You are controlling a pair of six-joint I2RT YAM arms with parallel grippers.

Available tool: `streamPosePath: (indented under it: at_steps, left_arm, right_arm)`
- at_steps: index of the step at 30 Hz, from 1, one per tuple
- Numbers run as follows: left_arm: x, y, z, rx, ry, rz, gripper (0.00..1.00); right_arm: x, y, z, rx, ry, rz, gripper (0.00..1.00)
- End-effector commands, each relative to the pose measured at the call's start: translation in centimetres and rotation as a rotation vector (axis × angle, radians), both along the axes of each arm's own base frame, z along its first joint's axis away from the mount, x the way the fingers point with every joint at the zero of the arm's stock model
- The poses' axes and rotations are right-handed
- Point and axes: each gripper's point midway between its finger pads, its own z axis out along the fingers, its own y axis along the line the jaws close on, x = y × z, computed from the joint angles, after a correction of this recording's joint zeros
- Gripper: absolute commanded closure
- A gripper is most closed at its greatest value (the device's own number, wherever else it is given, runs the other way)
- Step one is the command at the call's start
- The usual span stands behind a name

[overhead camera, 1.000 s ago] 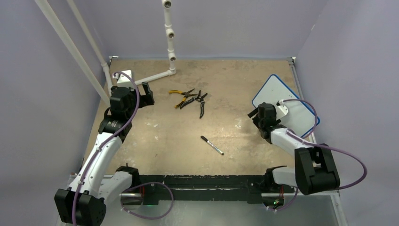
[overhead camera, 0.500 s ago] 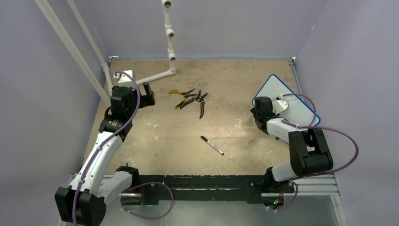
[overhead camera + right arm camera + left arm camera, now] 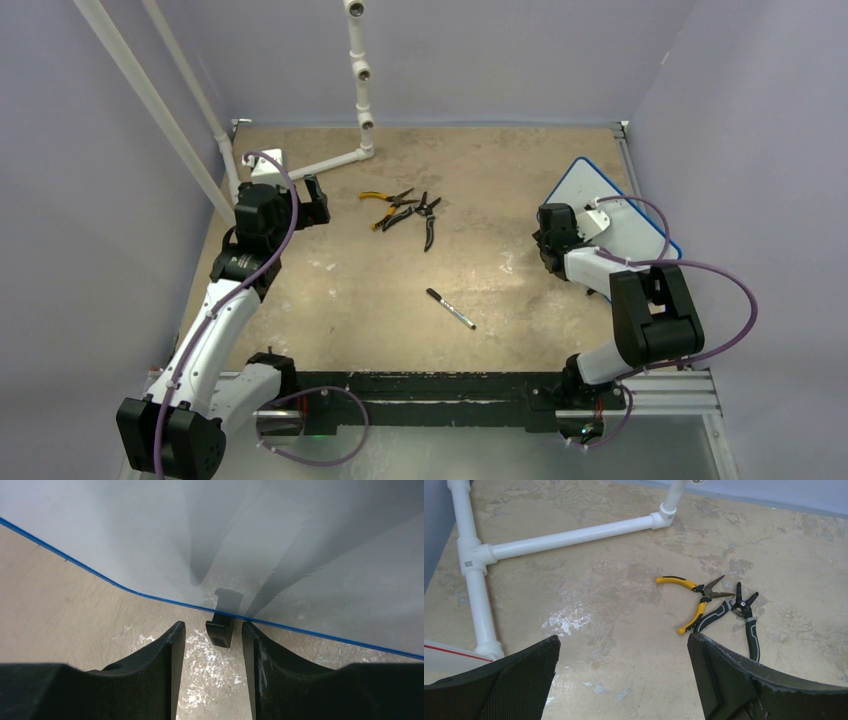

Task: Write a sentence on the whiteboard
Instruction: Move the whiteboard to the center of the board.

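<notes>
Right gripper (image 3: 213, 636) closer in, jaws narrower, astride black foot (image 3: 220, 630) of whiteboard (image 3: 300, 555)

Pale lavender walls (image 3: 500, 50) enclose a mottled tan desk (image 3: 350, 290). White pipes (image 3: 360, 70) rise at its far edge and far left corner; the light seems soft and even.

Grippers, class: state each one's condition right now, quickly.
Left gripper: open, empty.
Right gripper: open, straddling the black foot of the whiteboard, not touching it.
</notes>
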Motion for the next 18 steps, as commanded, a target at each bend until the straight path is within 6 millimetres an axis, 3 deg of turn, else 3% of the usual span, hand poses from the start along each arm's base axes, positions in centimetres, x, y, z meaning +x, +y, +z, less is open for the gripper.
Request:
streamPosePath:
  at_steps: [1,18]
  left_arm:
    - [0.4,-0.3,1.9,-0.019,-0.054,-0.008,0.01]
    - [-0.1,0.3,2.8,-0.015,-0.079,0.018,0.01]
  right_arm:
    - [1.0,-1.0,1.4,-0.044,-0.027,-0.035,0.53]
    - [1.1,-1.4,0.2,-0.059,0.046,-0.044,0.64]
